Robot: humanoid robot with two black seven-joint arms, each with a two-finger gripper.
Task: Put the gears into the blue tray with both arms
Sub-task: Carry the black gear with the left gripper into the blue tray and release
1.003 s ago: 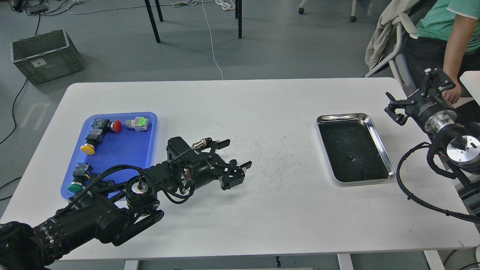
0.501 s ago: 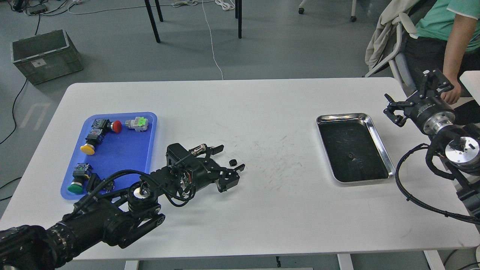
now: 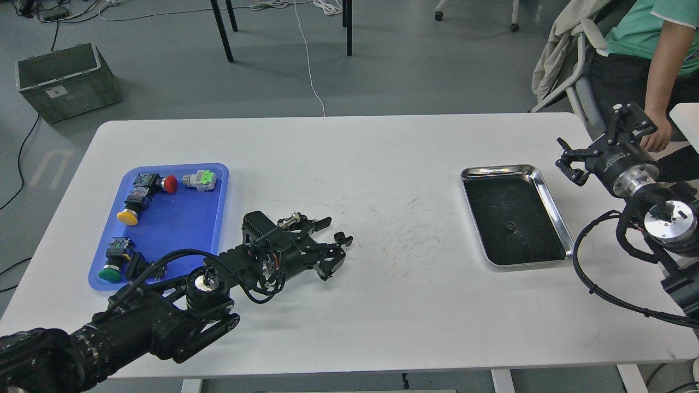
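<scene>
Left gripper (image 3: 334, 238) low over the tabletop (image 3: 382, 305), just right of the blue tray (image 3: 180, 224). Its two fingers stand apart, upper finger (image 3: 322, 222) pointing right, lower one near a small black toothed gear (image 3: 341, 236). Gear sits at the lower fingertip; cannot tell whether it is touching the finger, lying on the tabletop, or pinched. No clear grip visible.

Second gear (image 3: 510, 227): a tiny dark disc on the black bottom of the steel tray (image 3: 552, 213), well apart from the blue tray, on the right half of the tabletop.

Right gripper (image 3: 592, 143) held up beyond the far right corner of the steel tray, fingers spread wide, nothing between them.

Blue tray holds push-button switches: red cap (image 3: 169, 184), green-and-grey (image 3: 200, 179), yellow cap (image 3: 127, 217), dark green cap (image 3: 110, 273), plus a black part beside that last one. No gear seen in it, so by my reading the task has hardly started.

Handling judgement: gears look rigid, very light, and thin. Likely to skid or flip if nudged sideways by a fingertip, and easy to lose against dark surfaces. Best hold is across the toothed rim, fingers closing on opposite edges with tips down near the surface; the teeth should give some bite. The one on the steel tray is harder to see, black on black. Light squeeze should suffice.
</scene>
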